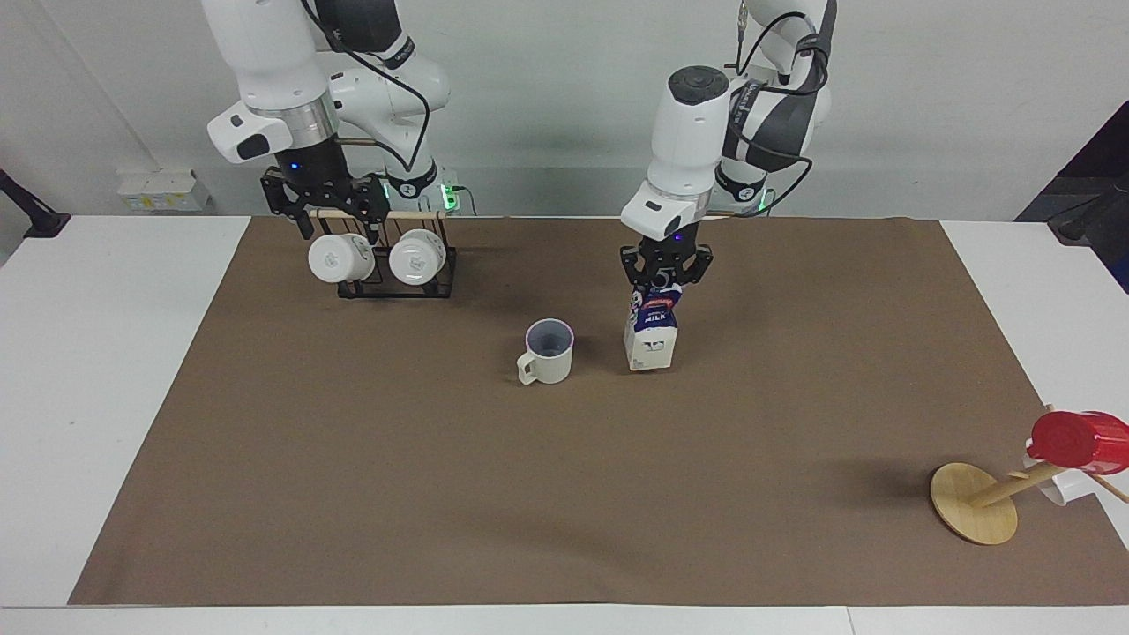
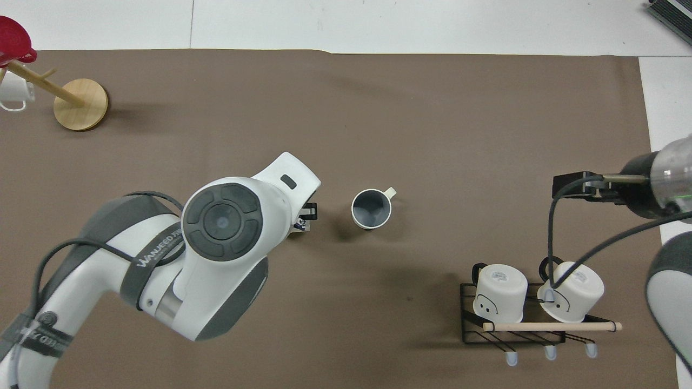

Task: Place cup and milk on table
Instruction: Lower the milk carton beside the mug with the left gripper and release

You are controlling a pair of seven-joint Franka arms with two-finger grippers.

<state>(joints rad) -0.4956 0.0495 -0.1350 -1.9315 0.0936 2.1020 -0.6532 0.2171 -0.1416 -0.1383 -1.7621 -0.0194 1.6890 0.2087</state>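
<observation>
My left pincer (image 1: 662,280) pinches the blue-topped white milk carton (image 1: 650,339) (beside the cream-beige handled cup (image 1: 547,351)); my right pincer (image 1: 325,205) is spread above the brown mat beyond the black wire mug rack (image 1: 397,280).

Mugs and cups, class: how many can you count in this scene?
5. The cream cup stands mid-table, two white mugs hang on the black rack, and a red cup and a partly hidden white one sit on the wooden stand.

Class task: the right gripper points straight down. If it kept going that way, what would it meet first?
Probably the bare brown mat: the right gripper hangs beyond the mug rack, though depth is unclear.
</observation>
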